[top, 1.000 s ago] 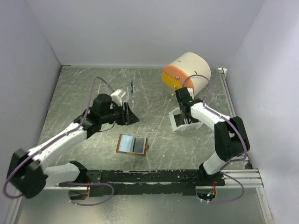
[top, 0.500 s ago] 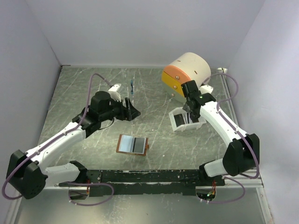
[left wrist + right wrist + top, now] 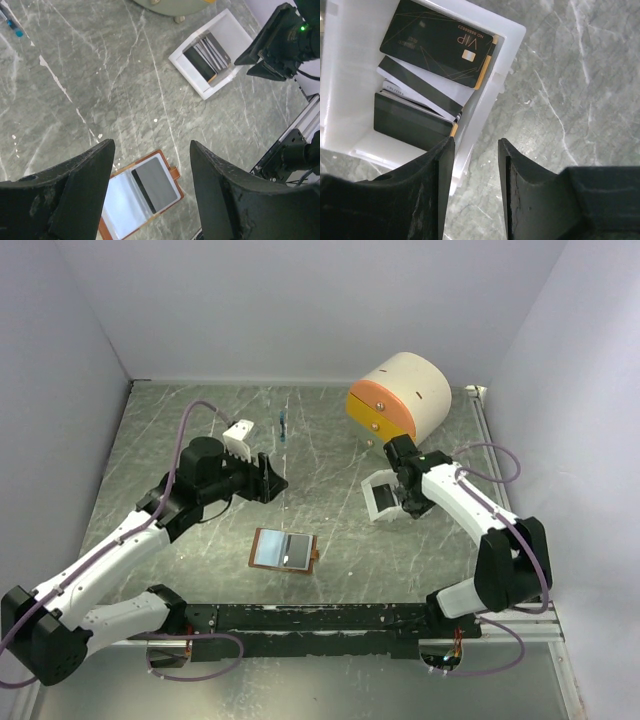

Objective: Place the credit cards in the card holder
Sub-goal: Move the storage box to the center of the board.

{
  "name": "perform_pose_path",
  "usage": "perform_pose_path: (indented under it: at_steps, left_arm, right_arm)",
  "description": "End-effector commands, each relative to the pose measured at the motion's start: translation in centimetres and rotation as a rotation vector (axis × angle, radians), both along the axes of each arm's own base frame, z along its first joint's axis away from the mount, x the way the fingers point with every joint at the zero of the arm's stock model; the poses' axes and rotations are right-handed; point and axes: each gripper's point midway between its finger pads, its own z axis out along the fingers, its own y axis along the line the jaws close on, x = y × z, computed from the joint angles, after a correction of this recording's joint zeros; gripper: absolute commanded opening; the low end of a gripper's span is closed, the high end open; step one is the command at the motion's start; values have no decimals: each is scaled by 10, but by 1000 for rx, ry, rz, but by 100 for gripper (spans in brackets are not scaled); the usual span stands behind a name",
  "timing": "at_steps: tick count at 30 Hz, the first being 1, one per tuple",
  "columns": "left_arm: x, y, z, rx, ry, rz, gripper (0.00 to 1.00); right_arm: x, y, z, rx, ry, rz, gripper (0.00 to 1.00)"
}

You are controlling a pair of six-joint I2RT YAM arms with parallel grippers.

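Note:
The brown card holder lies open on the table; in the left wrist view a grey card sits in its right pocket. Several credit cards, mostly black, lie stacked in a white tray, which also shows in the top view and the left wrist view. My right gripper is open, its jaws straddling the tray's right wall; it also shows in the top view. My left gripper is open and empty, high above the holder, and in the top view behind it.
A cream-and-orange rounded drawer box stands behind the tray. A blue pen lies at the back centre, also at the left wrist view's top left. The mounting rail runs along the near edge. Walls enclose the table.
My left arm has drawn back to the left, its gripper still open. My right wrist has swung out and come back down at the tray's right wall. The holder has not moved.

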Motion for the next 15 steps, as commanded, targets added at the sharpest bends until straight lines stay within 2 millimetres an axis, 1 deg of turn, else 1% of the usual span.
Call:
perform_pose_path:
  at_steps: [1,3,7,8,12,13,15]
  left_arm:
    - [-8,9,-3,24,-46,-13,72]
    - [-10,9,-6,31,-76,-33,70]
    - [-10,3,-13,4,-66,-53,67]
    - [-10,0,-16,-9,-55,-57,65]
    - [-4,-16,-24,-89,-9,-60,61]
    - [-1,-22,-24,-115,-16,-69,61]
    - [1,-31,-31,-146,5,-87,59]
  right_arm:
    - [8,3,-12,4,4,-40,36]
    - [11,8,-14,13,9,14,27]
    - [6,9,-12,-1,23,88,20]
    - [1,10,-17,2,40,118,18]
    - [-11,22,-30,35,85,244,15]
    - [-16,23,-32,37,104,256,15]
    - [-25,24,-31,44,118,250,15]
